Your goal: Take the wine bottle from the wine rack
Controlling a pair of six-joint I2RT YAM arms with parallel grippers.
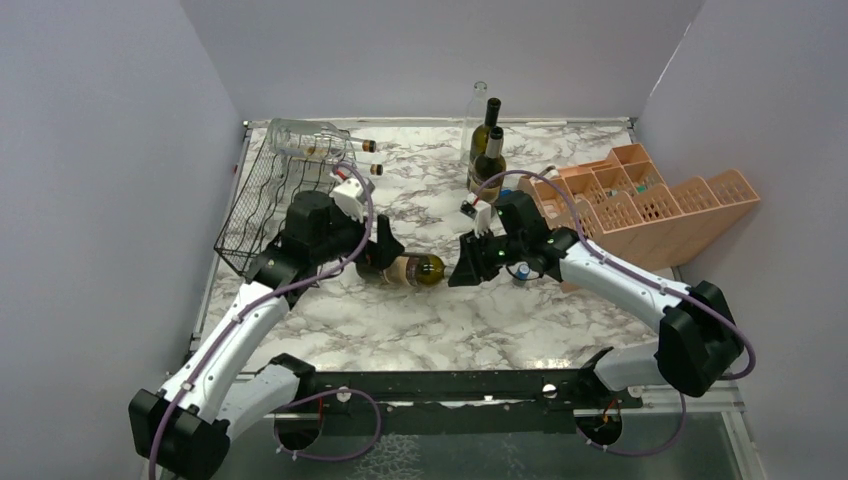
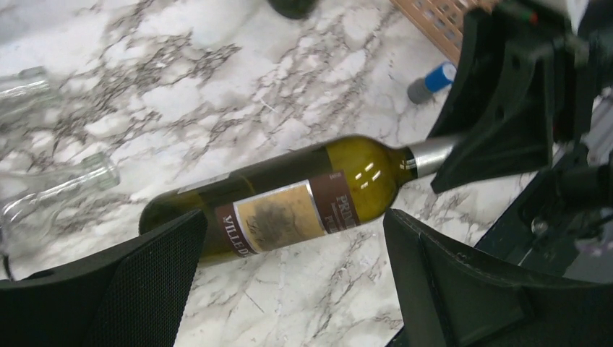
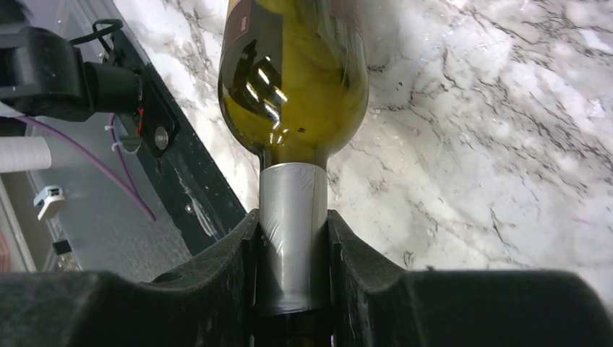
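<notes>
Right claw (image 3: 293, 242) pinching foil neck of green wine bottle (image 2: 289, 195), horizontal over mid surface (image 1: 450, 320). Left claw (image 2: 293, 217) spread wide at bottle body. Wine rack (image 1: 270, 200) far-left corner.

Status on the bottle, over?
Right gripper shut on wine bottle neck. Left gripper open, above its body. Bottle off the rack, horizontal over table.

The green wine bottle (image 1: 412, 270) is held on its side over the middle of the counter (image 1: 450, 320), off the rack (image 1: 262, 200). It has a tan and brown label. The right tool (image 3: 293, 231) pinches its silver neck. The black wire rack sits at the back left.
</notes>
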